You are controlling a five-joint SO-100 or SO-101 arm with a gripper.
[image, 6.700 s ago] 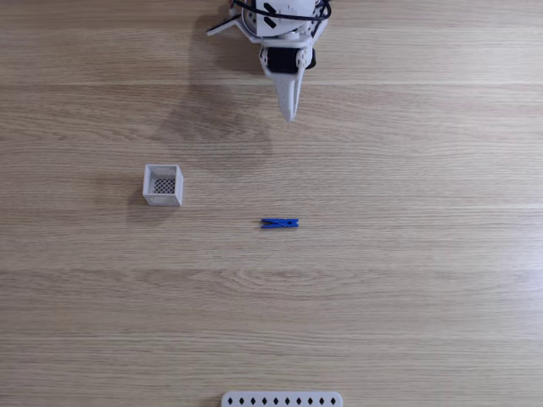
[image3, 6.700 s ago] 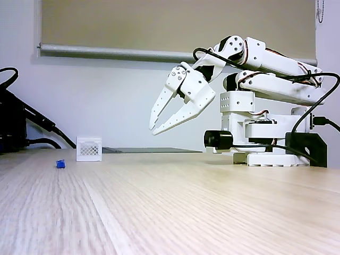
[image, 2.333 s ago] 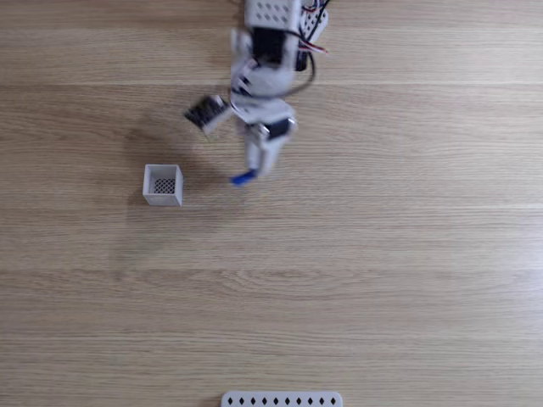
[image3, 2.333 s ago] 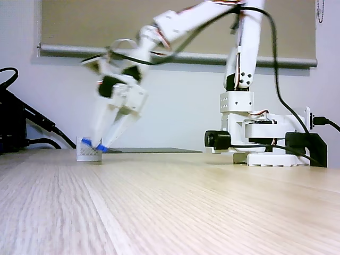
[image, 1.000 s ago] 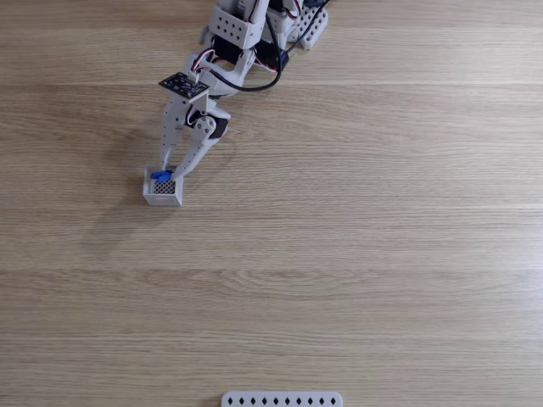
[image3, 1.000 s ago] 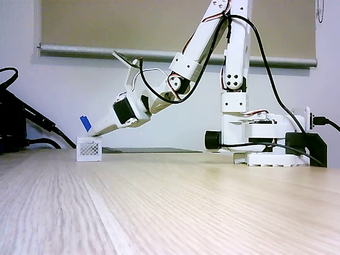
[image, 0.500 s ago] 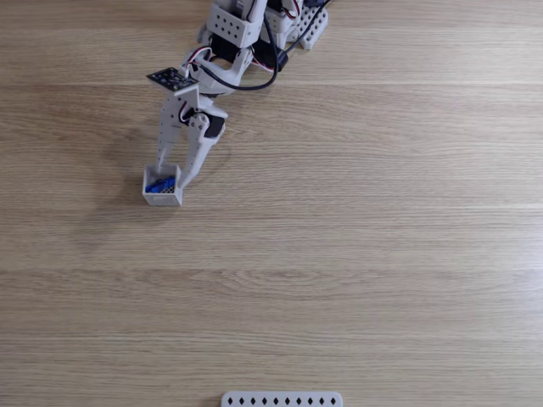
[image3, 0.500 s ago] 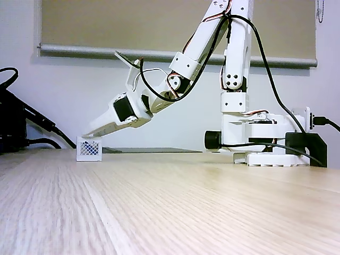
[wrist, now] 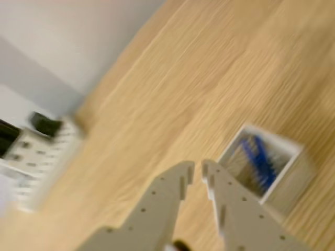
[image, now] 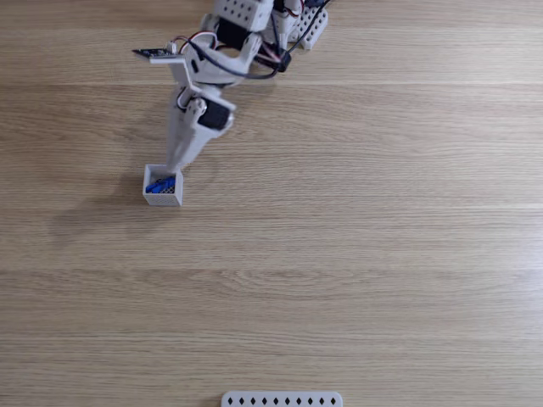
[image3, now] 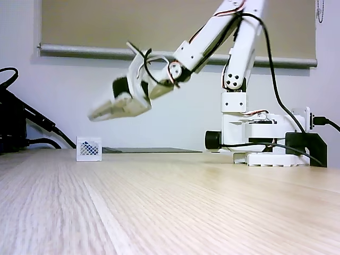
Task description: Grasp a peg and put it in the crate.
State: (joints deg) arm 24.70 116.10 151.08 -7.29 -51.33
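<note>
Pale wood-grain surface (image: 382, 254) under all of it; behind, in a fixed view from the side, a light wall and a drawn roller blind (image3: 159, 24). At the near edge in a fixed view from above, a white perforated strip (image: 282, 398).

Left of centre on that surface, the crate (image: 162, 186), small, white, square, thick-walled. Inside it the peg (image: 159, 186), bright blue, lying on the dark mesh bottom. In the wrist view, the same crate (wrist: 293, 172) to the right of the fingers, the peg (wrist: 259, 159) leaning slantwise within, blurred but plainly blue. From the side, blue showing through the crate (image3: 88, 149) wall's grid.

Gripper (image: 176, 166) just over the crate's far rim as seen from above; from the side, gripper (image3: 91, 115) raised well clear of the crate, slanting down toward it. Jaws nearly closed, only a narrow slit between the tips in the wrist view (wrist: 198, 168), holding nothing.

White arm base (image3: 265, 143) at the right of the side view, black cables looping along it.
</note>
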